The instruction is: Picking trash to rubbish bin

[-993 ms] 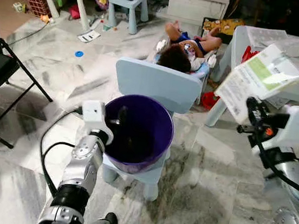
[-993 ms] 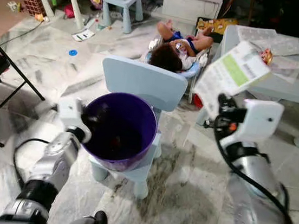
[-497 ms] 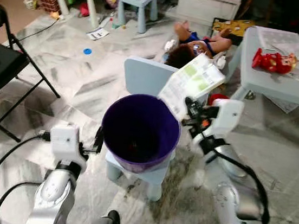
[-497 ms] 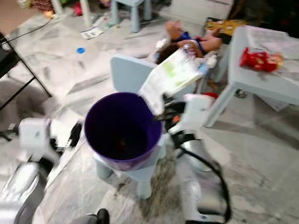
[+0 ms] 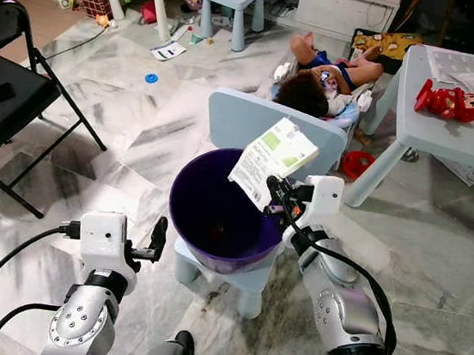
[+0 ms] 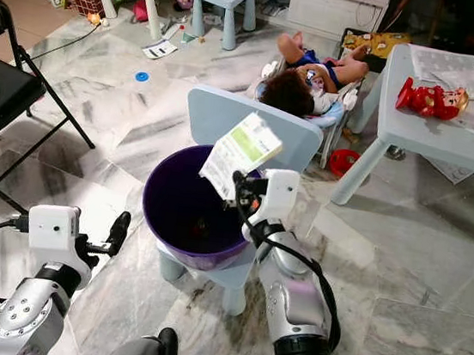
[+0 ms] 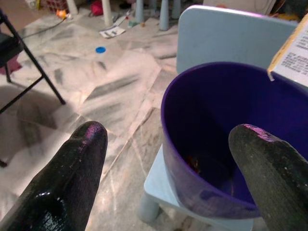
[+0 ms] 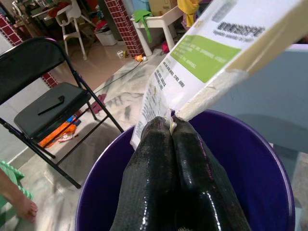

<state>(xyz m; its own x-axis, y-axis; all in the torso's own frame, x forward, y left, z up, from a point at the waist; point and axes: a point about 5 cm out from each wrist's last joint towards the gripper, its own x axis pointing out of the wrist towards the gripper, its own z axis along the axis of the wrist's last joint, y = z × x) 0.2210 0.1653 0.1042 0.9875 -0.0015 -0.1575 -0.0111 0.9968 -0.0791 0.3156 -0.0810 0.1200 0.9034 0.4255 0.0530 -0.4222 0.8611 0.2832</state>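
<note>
Head stereo looks down—both wrist cameras closely face the shared purple bin.

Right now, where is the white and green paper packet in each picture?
Left eye view: the packet is at the centre, held over the purple bin's far rim by the right gripper.
Right eye view: the packet is at the centre, above the bin.
Left wrist view: only its corner, at the picture's edge.
Right wrist view: the packet is pinched by the black fingers.
Shared landmark: the purple bin.
</note>
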